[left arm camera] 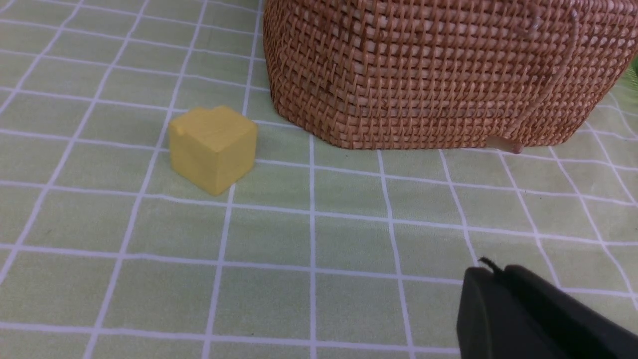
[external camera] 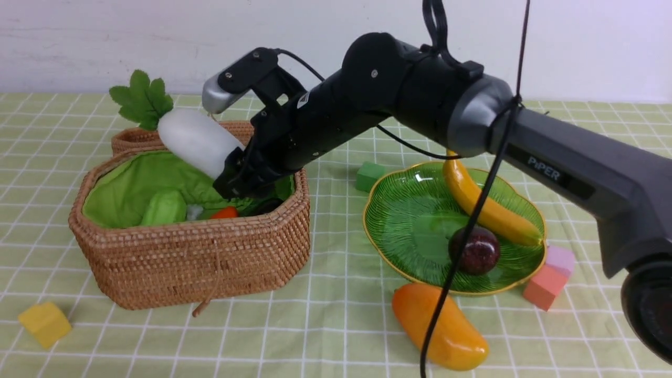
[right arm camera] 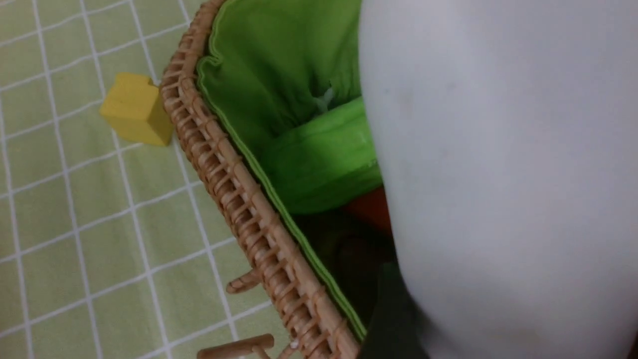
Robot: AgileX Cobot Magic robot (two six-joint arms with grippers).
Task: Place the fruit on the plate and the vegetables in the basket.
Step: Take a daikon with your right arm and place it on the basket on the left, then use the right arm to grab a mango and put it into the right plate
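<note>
Two fruits, the banana (external camera: 491,210) and maroon ball (external camera: 474,250), lay on the plate (external camera: 409,210); leftward, the right gripper (external camera: 231,176) clamped the white radish (external camera: 194,140) above the basket (external camera: 194,262). The left gripper was nearly shut. The mango (external camera: 438,325) sat on the cloth.

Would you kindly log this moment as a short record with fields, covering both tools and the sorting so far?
right tool: shut on the white radish, held tilted over the basket
left tool: low over the table, near a yellow cube; nearly shut
in basket: light-green gourd, red-orange piece
on plate: banana, maroon ball
still on table: mango
</note>
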